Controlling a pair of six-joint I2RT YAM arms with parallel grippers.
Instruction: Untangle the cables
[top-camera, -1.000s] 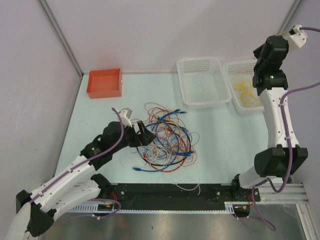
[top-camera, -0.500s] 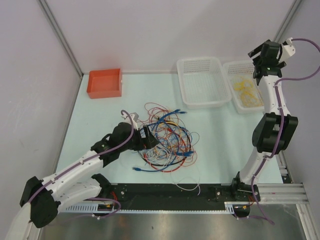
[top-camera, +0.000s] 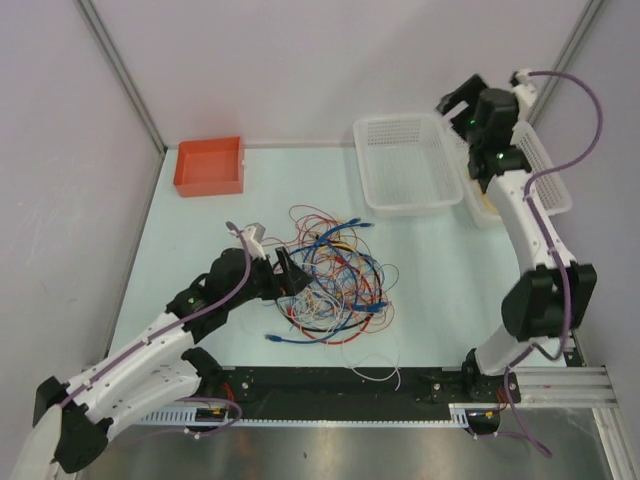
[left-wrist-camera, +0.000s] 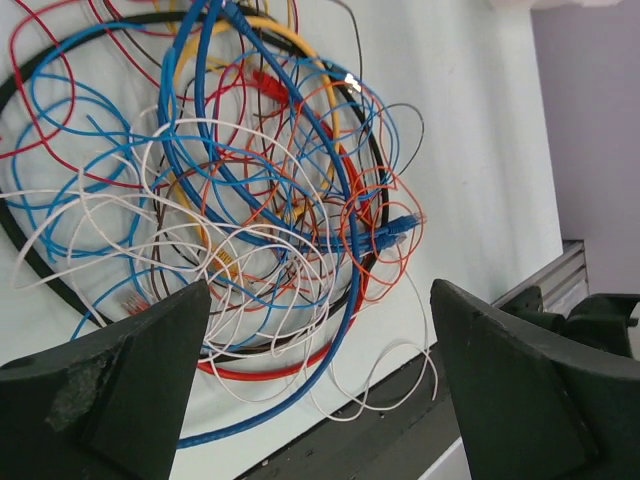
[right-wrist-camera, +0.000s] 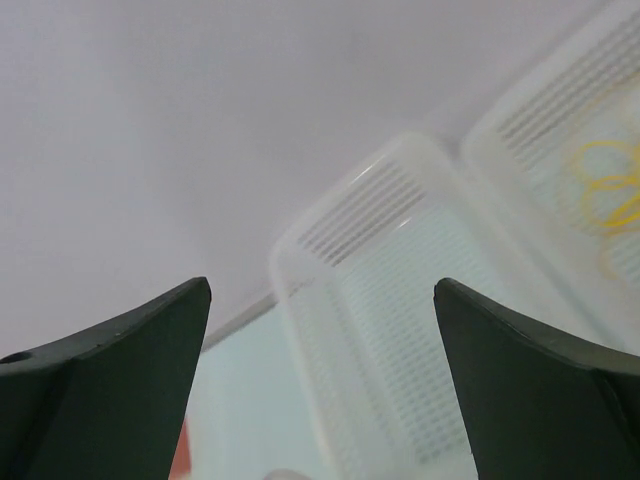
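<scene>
A pale mint-green flat tabletop (top-camera: 440, 265) fills the floor of a small booth. Behind it stands a matte lilac-grey back wall panel (top-camera: 330, 60), with a like-coloured left wall panel (top-camera: 60, 200) and right wall panel (top-camera: 622, 220) closing the sides. A thin grey metal strip (top-camera: 121, 75) runs down the left back corner, and another grey strip (top-camera: 593, 18) marks the right one. Along the near edge lies a flat black rail (top-camera: 340, 382), then a brushed steel sheet (top-camera: 330, 450) (dull reflections only). A silver slotted aluminium profile (top-camera: 590, 380) sits at the near right corner. The light is soft and even, and shadows are faint.
</scene>
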